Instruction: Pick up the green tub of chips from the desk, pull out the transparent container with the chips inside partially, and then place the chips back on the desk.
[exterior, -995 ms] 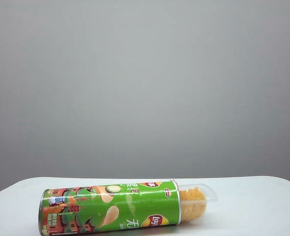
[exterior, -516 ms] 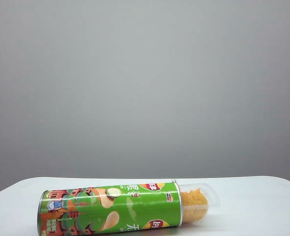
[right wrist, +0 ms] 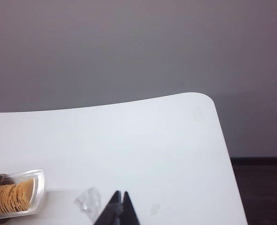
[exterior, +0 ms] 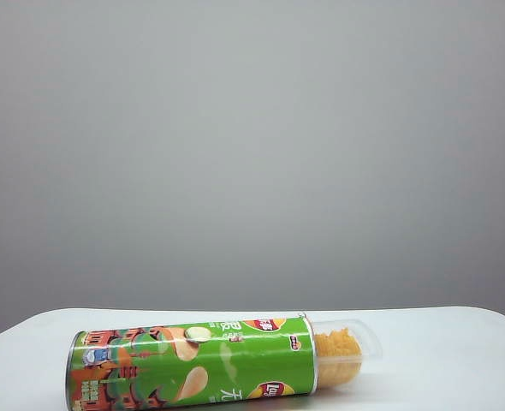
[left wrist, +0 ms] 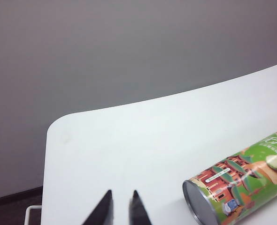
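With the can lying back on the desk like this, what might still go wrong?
The green tub of chips lies on its side on the desk, so it may roll. The transparent container juts out of the open end, so a nudge might slide the chips further out. The left gripper and right gripper stand apart from it, holding nothing.

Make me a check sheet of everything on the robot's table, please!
Surface: white desk, bare beyond the can and a small scrap.
Can: green tub lying on its side.
Tray: clear container sticking partly out of the tub's right end, chips inside.
Clutter: small clear scrap near the right gripper.
Grippers: left gripper slightly apart, right gripper shut; both empty, apart from the tub.
Cables: nothing seen.
Surroundings: plain grey wall.
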{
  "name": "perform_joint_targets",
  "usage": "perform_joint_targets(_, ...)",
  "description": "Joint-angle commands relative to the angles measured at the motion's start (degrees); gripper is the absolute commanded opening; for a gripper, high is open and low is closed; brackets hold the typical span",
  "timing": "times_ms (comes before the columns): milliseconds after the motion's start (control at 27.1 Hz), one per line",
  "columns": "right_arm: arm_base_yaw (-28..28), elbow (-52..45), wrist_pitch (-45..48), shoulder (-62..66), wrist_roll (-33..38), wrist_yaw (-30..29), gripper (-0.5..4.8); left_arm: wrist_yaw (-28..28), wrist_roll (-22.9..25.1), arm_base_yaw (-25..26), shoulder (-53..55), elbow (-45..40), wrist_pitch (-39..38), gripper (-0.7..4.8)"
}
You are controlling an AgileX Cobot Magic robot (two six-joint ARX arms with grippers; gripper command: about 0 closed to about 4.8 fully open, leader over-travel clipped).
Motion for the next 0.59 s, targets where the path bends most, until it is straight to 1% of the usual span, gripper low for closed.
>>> perform_joint_targets(37,0.0,-0.3,0.4,0.0,-0.1,0.3,-0.05,-0.4,-0.2,0.1,0.0,0.0,-0.7,0.48)
perform_joint_targets(147,0.0,-0.3,0.4,0.0,-0.1,0.3,-0.05,-1.3,-1.8,0.1,0.0,0.0,-0.7,0.48)
perform_joint_targets(221,0.0,-0.3,0.4,0.0,-0.1,0.3,-0.05,-3.5,-2.5,0.1,0.0,0.0,-0.5,0.50)
perform_joint_targets(590,0.0,-0.3,0.4,0.0,-0.1,0.3,-0.05,-3.5,-2.5,0.1,0.0,0.0,-0.5,0.50)
